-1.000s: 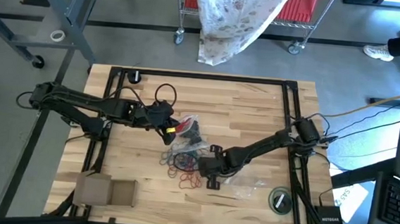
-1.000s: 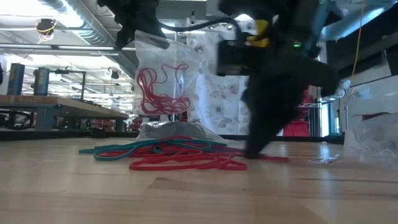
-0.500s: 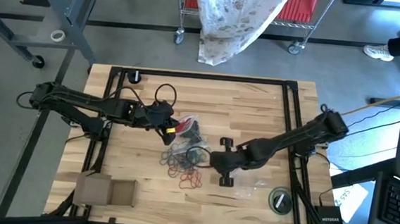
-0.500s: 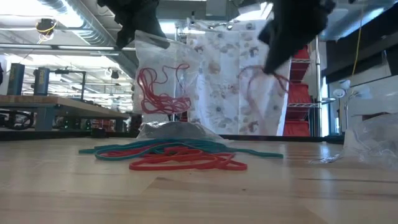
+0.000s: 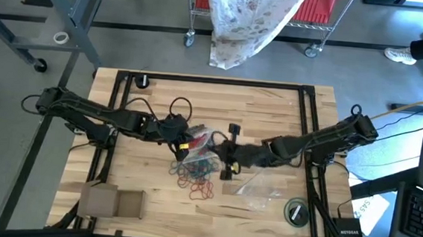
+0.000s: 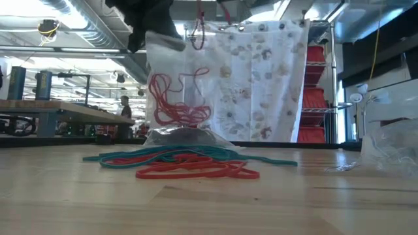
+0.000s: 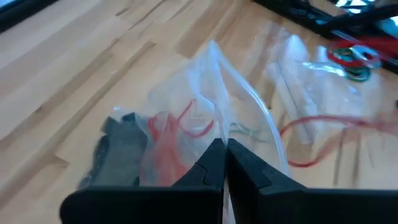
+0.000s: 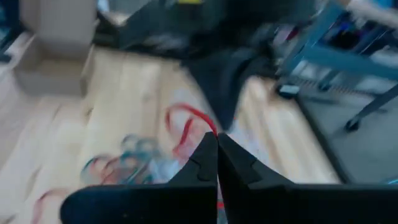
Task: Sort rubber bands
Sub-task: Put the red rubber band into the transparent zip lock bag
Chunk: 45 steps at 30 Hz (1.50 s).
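A clear bag is held clamped in the left pincer mid-counter. A red rubber band is gripped in the shut right pincer, beside the loose rubber bands.

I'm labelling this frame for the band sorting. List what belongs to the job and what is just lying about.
Job:
- rubber bands piled on the table
- clear bag holding red bands, pinched by the left gripper
- red band in the right gripper

Lying about:
- cardboard box
- tape roll
- loose plastic bag

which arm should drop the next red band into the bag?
Right. The right gripper is shut on a red rubber band and sits beside the clear bag. The left gripper is shut on that bag's edge, holding it up.
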Each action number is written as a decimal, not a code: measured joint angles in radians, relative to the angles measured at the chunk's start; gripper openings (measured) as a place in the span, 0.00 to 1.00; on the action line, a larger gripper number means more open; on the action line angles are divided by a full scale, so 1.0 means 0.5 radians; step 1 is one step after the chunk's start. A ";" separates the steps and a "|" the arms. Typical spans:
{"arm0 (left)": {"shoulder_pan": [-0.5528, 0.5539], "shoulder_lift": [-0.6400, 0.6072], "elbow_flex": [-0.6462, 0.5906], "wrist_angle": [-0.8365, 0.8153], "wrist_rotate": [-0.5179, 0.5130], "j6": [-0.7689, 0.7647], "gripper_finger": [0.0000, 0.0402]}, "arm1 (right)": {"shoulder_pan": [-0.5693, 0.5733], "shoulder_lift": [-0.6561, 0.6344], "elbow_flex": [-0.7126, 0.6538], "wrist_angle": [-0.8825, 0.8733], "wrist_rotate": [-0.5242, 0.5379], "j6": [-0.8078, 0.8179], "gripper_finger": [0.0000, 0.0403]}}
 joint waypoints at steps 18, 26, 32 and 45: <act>-0.032 0.000 0.000 -0.006 0.000 -0.137 0.00 | -0.319 0.000 0.000 0.185 -0.165 -0.200 0.00; -0.016 0.000 0.000 -0.001 -0.001 -0.179 0.00 | -0.315 0.020 0.004 0.289 -0.167 -0.306 0.00; 0.019 0.000 0.000 0.008 -0.001 -0.243 0.00 | -0.315 0.068 0.003 0.226 -0.167 -0.307 0.00; 0.072 -0.004 0.000 0.108 -0.001 -0.235 0.00 | -0.314 0.216 0.003 0.210 -0.303 -0.302 0.00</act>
